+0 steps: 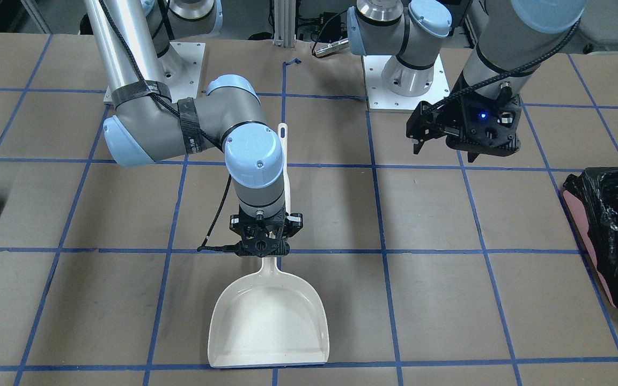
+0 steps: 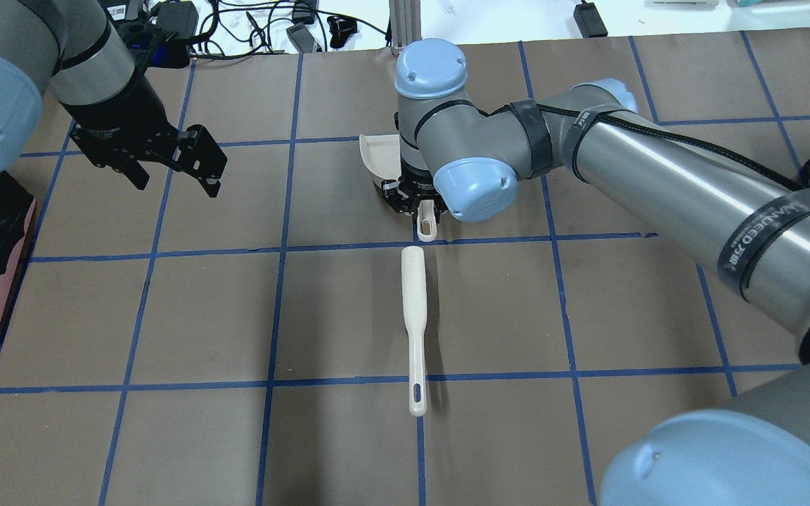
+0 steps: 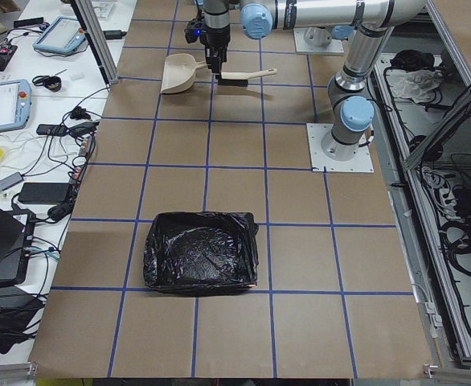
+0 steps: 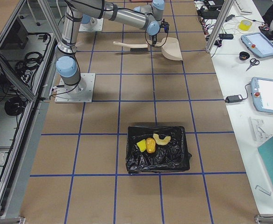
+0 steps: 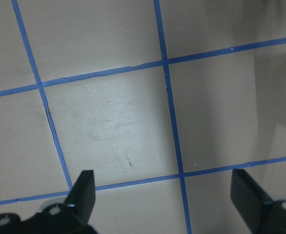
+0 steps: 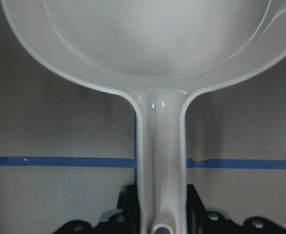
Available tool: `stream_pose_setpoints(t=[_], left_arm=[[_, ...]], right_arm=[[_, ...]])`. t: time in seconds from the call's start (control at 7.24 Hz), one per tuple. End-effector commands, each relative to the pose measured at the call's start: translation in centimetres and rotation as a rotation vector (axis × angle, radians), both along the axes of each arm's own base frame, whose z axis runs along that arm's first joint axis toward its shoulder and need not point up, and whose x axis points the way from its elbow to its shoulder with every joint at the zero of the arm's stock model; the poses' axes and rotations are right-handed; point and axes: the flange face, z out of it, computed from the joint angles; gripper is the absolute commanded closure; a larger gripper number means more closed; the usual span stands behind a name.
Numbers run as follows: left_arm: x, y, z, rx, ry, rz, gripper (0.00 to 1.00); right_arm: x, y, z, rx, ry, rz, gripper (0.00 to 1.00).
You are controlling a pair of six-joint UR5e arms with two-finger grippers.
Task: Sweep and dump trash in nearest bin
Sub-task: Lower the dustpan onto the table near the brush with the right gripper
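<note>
Tabletop (image 2: 166,316): brown, gridded in blue tape, carrying everything below but the dustpan and hands. Bin (image 4: 174,161), black-lined, at the robot's right end: holds all the trash, so the dumping looks done. Second bin (image 3: 202,249), at the left end: nothing visible inside, apparently the farther one. Dustpan (image 1: 269,316): cream, empty, held above the tabletop, handle toward the robot, probably being parked. Brush (image 2: 413,309): lying loose at 6 o'clock of the dustpan in the overhead view, no longer needed by the look of it. Right hand (image 1: 262,247): clamped on the dustpan handle. Left hand (image 2: 174,176): fingers apart, holding nothing, hovering at 9 o'clock of the dustpan. Trash, in the right-end view: bun (image 4: 150,145) mid-bin; pastry (image 4: 162,139) at its 2 o'clock; sponge (image 4: 140,145) at its 9 o'clock.
</note>
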Motion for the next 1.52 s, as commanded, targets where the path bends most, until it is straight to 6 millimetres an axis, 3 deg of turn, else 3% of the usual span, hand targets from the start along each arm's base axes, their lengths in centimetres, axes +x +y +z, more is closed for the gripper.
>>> stream_pose_setpoints(t=[0.0,0.83,0.97,1.1,1.38], left_arm=[[0.0,-0.03,0.01,-0.002,0.0,0.0,0.0],[-0.12,0.35,0.85,-0.02,0.002,-0.001,0.0],[-0.15,0.33,0.87,-0.022,0.005,-0.001,0.0],[-0.15,0.32,0.82,-0.024,0.005,-0.001,0.0],[-0.17,0.3,0.84,-0.025,0.006,0.002,0.0]], right_arm=[[0.09,0.08,0.04,0.002,-0.003,0.006,0.97],[0.59,1.07,-0.7,0.017,-0.011,0.033,0.96],[0.59,1.07,-0.7,0.017,-0.011,0.033,0.89],[0.6,1.0,-0.65,0.011,-0.011,0.024,0.5],[0.51,0.97,-0.54,0.005,-0.003,0.024,0.4]])
